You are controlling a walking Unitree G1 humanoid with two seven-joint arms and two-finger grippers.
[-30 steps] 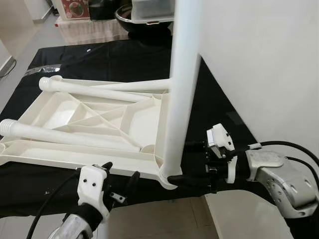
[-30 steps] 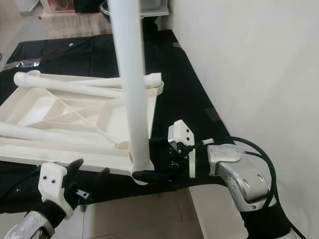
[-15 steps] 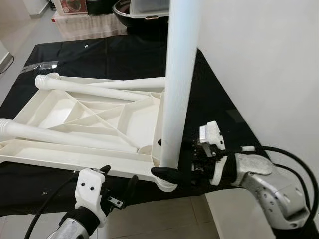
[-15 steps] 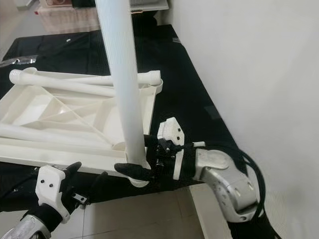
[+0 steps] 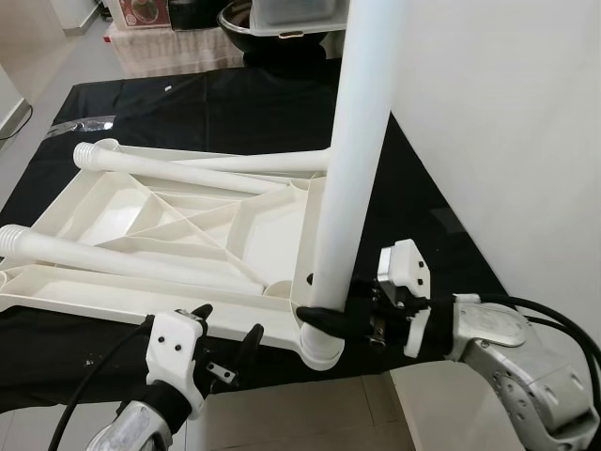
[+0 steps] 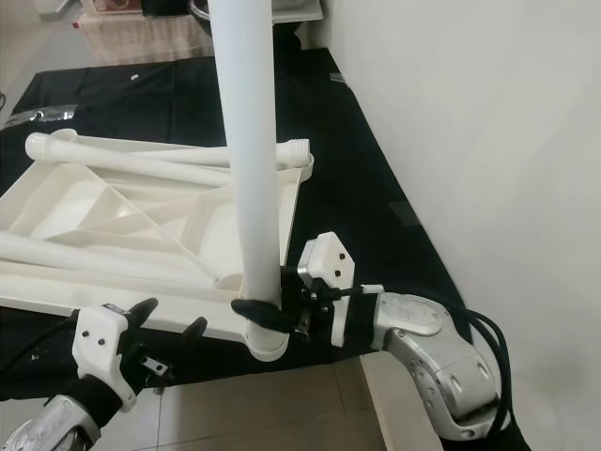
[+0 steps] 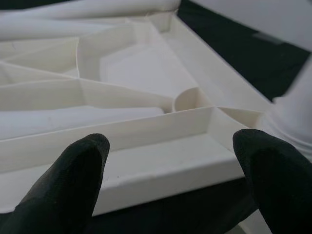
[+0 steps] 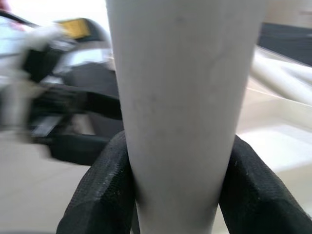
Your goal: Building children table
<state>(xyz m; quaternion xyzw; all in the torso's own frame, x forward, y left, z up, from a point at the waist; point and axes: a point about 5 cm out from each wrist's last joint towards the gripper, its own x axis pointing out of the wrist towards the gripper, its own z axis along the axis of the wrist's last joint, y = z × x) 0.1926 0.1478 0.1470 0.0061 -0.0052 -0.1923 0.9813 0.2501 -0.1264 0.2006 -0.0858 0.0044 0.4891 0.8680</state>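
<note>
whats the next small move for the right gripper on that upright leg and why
Probably keep twisting the upright leg into its corner socket. The right gripper is shut around the leg just above the tabletop corner, and the open left gripper sits idle at the near edge.

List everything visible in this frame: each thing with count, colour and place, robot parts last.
Tabletop: one, white, upside down on the black surface, ribs facing up.
Upright leg: one, white, standing in the tabletop's near right corner socket.
Loose legs: three, white, lying across the tabletop.
Black surface: one, under the tabletop.
Bowl: one, dark, far end.
Right gripper: black fingers clamped on the upright leg near its base.
Left gripper: black fingers open, at the tabletop's near edge.
</note>
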